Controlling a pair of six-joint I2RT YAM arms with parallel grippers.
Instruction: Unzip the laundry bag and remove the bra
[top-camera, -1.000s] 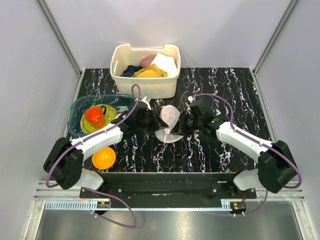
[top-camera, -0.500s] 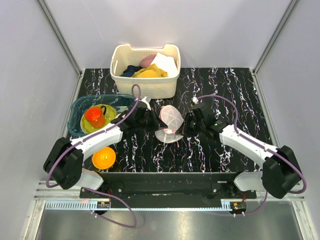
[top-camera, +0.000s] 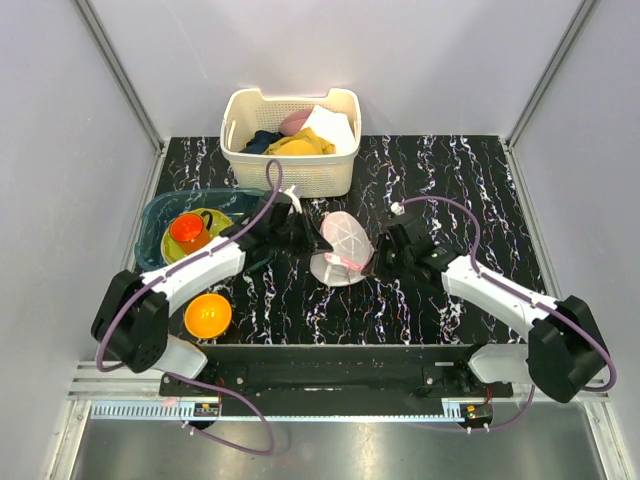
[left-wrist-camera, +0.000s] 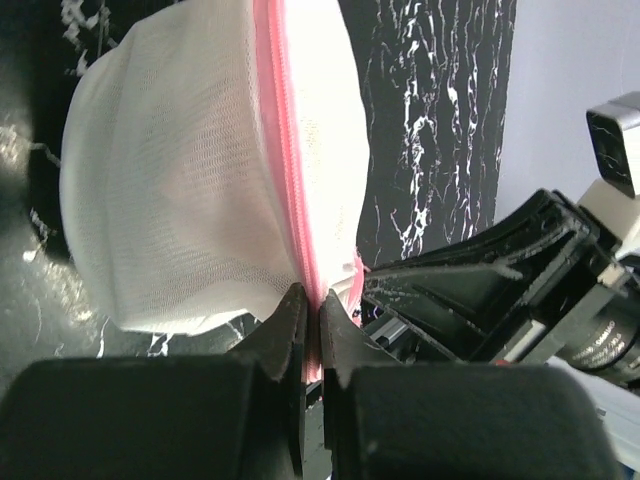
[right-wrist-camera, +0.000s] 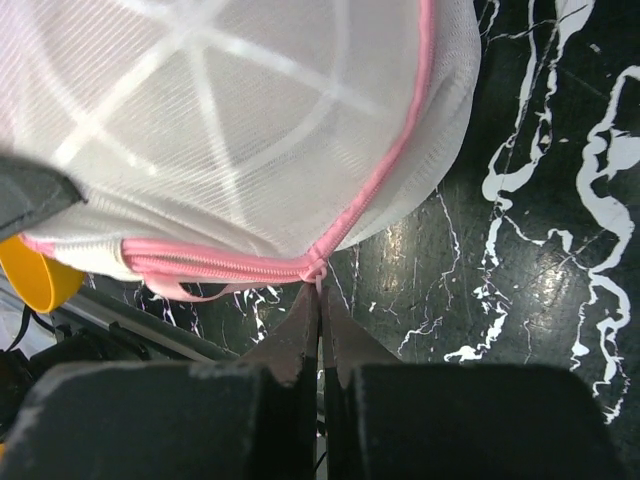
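Note:
The laundry bag (top-camera: 343, 248), a round white mesh case with a pink zip rim, stands tilted on the black marble table between my two grippers. My left gripper (top-camera: 312, 235) is shut on the bag's pink zip rim (left-wrist-camera: 300, 250) at its left edge. My right gripper (top-camera: 376, 265) is shut on the small zip pull (right-wrist-camera: 320, 283) where the pink zip (right-wrist-camera: 385, 170) ends at the bag's near right edge. The domed mesh side with its ribs (right-wrist-camera: 210, 120) fills the right wrist view. The bra is hidden inside the bag.
A white slatted basket (top-camera: 291, 141) of clothes stands at the back. A teal tub (top-camera: 160, 225) with a green plate and an orange cup sits at the left. An orange bowl (top-camera: 208, 316) lies near the left arm's base.
My right gripper has moved to the right along the bag's rim with the zip pull. The bag has tipped more toward the right. My left gripper holds its place.

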